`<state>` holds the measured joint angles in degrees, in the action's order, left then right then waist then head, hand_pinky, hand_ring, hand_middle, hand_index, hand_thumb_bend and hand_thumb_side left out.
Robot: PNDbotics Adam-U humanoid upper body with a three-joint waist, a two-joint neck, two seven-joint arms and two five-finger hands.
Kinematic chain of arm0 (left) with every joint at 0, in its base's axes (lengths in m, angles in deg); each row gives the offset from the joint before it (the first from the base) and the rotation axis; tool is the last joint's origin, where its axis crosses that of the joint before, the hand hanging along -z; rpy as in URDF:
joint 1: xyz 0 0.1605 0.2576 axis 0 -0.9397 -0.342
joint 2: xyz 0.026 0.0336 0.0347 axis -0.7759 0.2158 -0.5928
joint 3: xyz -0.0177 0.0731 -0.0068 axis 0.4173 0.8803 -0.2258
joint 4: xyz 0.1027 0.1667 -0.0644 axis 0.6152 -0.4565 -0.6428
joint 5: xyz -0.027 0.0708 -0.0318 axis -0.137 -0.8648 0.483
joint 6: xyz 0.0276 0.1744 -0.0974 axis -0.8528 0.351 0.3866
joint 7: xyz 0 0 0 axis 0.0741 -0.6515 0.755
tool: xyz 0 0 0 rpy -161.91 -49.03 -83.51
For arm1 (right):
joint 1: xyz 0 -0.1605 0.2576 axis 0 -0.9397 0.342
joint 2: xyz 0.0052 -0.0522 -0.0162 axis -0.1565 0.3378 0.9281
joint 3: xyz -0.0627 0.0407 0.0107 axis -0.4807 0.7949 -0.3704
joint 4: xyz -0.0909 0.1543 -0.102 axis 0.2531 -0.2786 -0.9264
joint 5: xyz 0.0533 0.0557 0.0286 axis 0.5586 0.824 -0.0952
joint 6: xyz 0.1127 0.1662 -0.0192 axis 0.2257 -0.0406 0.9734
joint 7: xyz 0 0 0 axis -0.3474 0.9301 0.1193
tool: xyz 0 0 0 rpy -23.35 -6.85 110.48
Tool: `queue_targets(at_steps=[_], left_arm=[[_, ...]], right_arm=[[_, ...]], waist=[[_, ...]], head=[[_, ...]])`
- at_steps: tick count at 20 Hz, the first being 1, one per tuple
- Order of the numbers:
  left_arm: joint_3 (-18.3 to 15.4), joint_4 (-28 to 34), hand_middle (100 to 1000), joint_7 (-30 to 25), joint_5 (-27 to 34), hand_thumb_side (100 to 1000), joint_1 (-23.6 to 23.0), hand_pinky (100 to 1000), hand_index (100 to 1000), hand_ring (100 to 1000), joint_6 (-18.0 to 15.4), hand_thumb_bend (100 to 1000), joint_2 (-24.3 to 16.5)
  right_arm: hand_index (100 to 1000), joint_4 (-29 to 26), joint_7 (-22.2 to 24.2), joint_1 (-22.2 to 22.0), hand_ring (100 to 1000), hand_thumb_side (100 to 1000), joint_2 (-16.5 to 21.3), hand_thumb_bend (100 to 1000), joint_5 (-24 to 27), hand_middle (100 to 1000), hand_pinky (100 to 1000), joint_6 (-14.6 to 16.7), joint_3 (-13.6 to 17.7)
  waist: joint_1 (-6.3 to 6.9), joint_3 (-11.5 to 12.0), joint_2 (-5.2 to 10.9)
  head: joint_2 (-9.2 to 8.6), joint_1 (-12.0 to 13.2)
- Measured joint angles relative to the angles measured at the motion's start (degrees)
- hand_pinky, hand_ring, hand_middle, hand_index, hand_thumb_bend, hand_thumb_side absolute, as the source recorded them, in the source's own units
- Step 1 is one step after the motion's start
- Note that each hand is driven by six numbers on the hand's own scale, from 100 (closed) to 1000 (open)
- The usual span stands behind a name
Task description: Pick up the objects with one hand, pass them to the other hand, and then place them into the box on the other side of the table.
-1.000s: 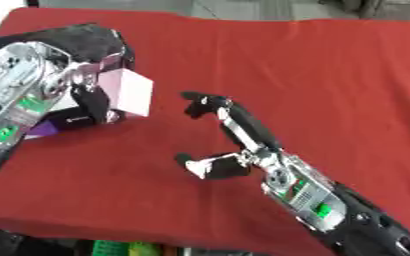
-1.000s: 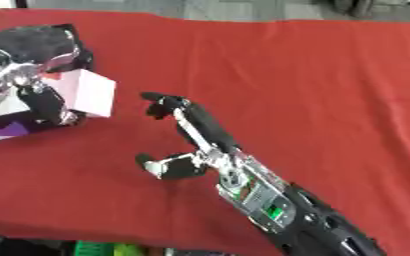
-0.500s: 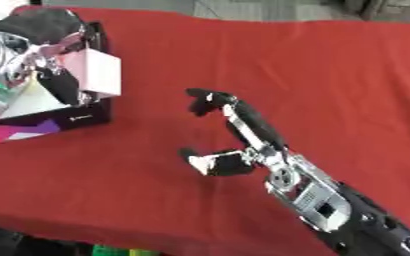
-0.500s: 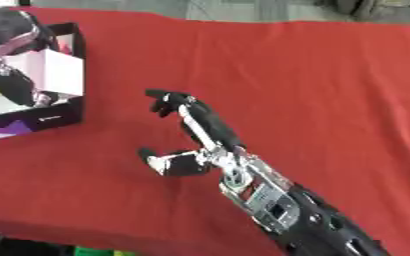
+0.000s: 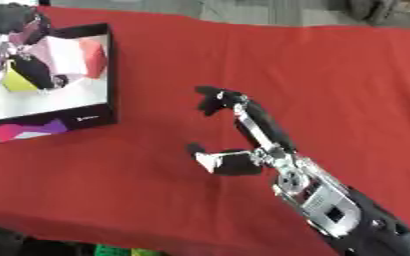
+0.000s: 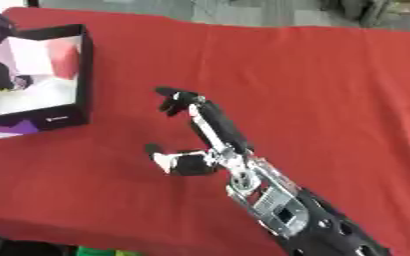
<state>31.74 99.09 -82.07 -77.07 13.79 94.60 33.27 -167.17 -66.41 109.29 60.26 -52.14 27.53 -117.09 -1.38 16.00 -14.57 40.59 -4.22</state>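
A black box [image 5: 61,120] with a white inside sits at the far left of the red tablecloth [image 5: 340,75]. Inside it lie a red block [image 5: 91,56] and a yellow thing [image 5: 19,82]. My left hand [image 5: 12,24] hangs over the box's left part; a dark part of it reaches down inside, and I cannot see whether it holds anything. My right hand [image 5: 259,131] is open above the middle of the cloth, fingers stretched toward the box, thumb spread, nothing in it.
The cloth runs bare to the right and far side. Along the near edge, below the cloth, something green [image 5: 114,250] shows. The box's lower left corner carries purple and pink print [image 5: 25,132].
The whole view has barely shifted. My left hand now covers less of the box, whose inside shows. My right hand keeps its open pose.
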Motion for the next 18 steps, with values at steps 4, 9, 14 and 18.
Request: queue_targets(at_steps=[4,9,14,18], left_arm=[[-1.3,-3.1,499,2.5,0.1,100,-0.1,772,383,660,0.4,263,0.0],[-2.8,-7.0,504,5.5,0.3,100,-0.3,773,390,659,0.8,213,0.0],[-3.8,-10.6,620,8.0,0.9,158,-0.5,819,675,711,0.8,311,0.1],[-4.3,-12.3,739,9.5,1.3,426,-0.6,882,797,807,0.4,631,0.5]], right_arm=[[890,-0.2,-0.2,0.0,688,100,0.0,357,0.2,658,916,-0.1,0.0],[890,-0.5,-0.5,0.3,686,100,0.0,355,0.4,657,915,0.0,0.0],[889,-0.7,-0.7,0.3,684,100,0.0,351,0.7,655,914,0.0,0.0],[888,-0.7,-1.0,0.3,683,100,0.0,349,0.7,654,914,0.0,0.1]], waist=[[-0.18,0.0,-0.01],[-0.56,-0.1,-0.01],[-0.85,-0.2,-0.02],[-0.87,-0.3,-0.02]], head=[[-0.46,1.8],[-0.98,4.0],[-1.02,5.1],[-1.02,5.1]])
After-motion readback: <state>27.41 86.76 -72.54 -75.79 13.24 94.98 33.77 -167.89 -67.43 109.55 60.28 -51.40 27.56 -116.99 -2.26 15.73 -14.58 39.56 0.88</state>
